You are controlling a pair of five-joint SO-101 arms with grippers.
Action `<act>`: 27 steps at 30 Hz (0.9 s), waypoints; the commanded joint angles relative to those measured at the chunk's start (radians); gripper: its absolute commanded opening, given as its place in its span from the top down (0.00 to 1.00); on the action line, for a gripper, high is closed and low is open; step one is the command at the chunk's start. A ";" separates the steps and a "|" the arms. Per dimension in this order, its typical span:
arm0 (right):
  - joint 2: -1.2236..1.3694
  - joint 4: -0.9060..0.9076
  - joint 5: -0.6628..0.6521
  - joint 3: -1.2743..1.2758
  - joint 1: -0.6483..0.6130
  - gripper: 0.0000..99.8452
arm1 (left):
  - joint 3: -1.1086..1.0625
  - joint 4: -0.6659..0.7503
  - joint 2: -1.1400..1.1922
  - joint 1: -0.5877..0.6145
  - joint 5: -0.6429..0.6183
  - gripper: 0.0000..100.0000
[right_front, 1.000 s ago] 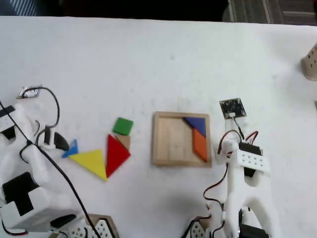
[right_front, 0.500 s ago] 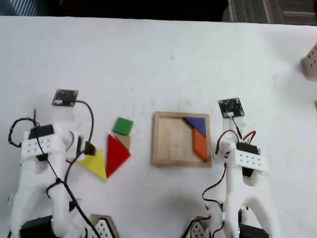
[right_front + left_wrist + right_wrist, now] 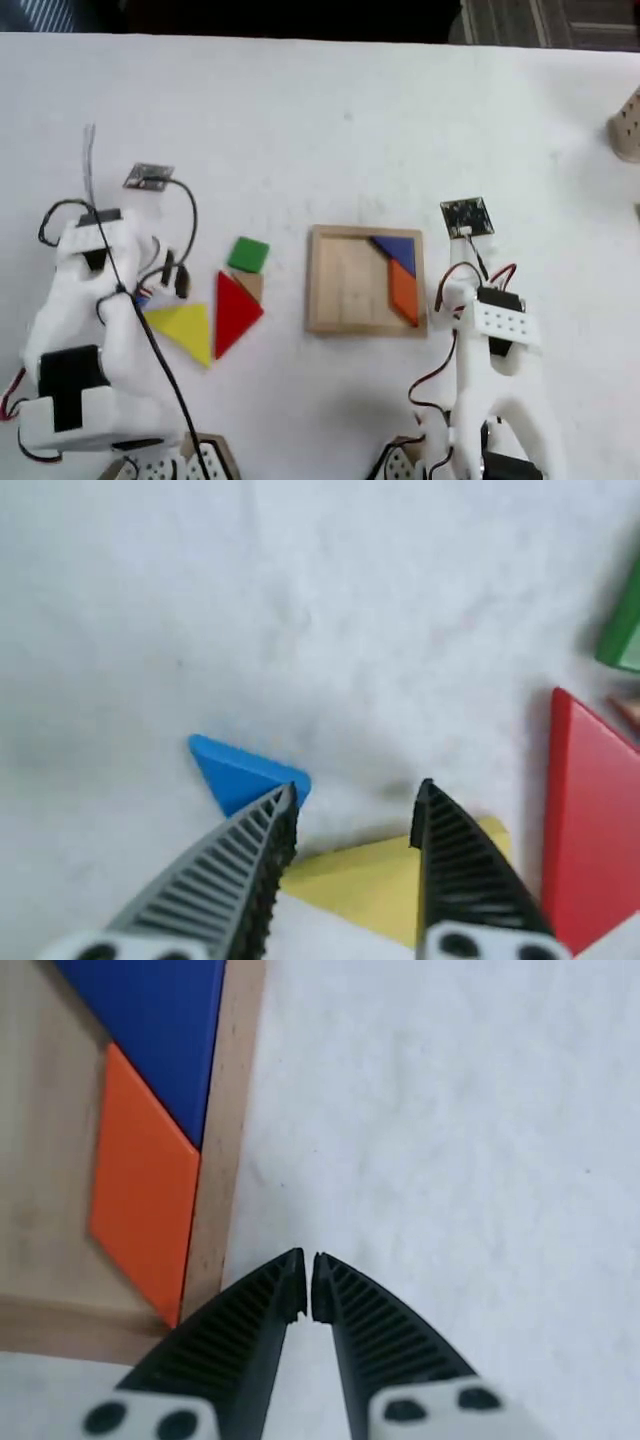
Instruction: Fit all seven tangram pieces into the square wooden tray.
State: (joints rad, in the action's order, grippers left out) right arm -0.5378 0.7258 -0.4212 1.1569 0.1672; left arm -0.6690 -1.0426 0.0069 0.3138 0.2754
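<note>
The square wooden tray [image 3: 330,285] lies mid-table, holding a blue triangle [image 3: 398,250] and an orange parallelogram [image 3: 404,290] along its right side. To its left lie a green square [image 3: 248,254], a small tan piece [image 3: 250,286], a red triangle [image 3: 235,310] and a yellow triangle [image 3: 185,328]. My left gripper [image 3: 355,795] is open just above the table, one fingertip over a small blue triangle [image 3: 245,775], the yellow triangle [image 3: 370,880] between the fingers. My right gripper [image 3: 308,1260] is shut and empty, hovering beside the tray's rim [image 3: 225,1160].
The right arm [image 3: 495,330] stands just right of the tray, the left arm [image 3: 90,300] left of the loose pieces. A tan perforated object [image 3: 628,125] sits at the table's right edge. The white tabletop stretches bare toward the back.
The left arm shifted a little to the right, rose, and now hangs with its gripper over the small blue and yellow triangles. The right arm and the other pieces stayed put; the small blue triangle turned and the yellow one shifted slightly.
</note>
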 commanded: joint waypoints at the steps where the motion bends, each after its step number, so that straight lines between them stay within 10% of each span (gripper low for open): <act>1: -0.028 -0.015 0.012 -0.006 -0.010 0.98 | 0.037 0.002 0.039 -0.010 -0.025 0.81; 27: -0.030 -0.030 0.012 0.008 -0.036 0.98 | -0.055 0.155 -0.209 0.160 -0.261 0.77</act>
State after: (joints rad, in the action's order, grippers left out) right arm -0.5378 0.7135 -0.4212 1.1707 0.1381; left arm -0.6659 -0.9536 -0.0667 0.4473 0.0560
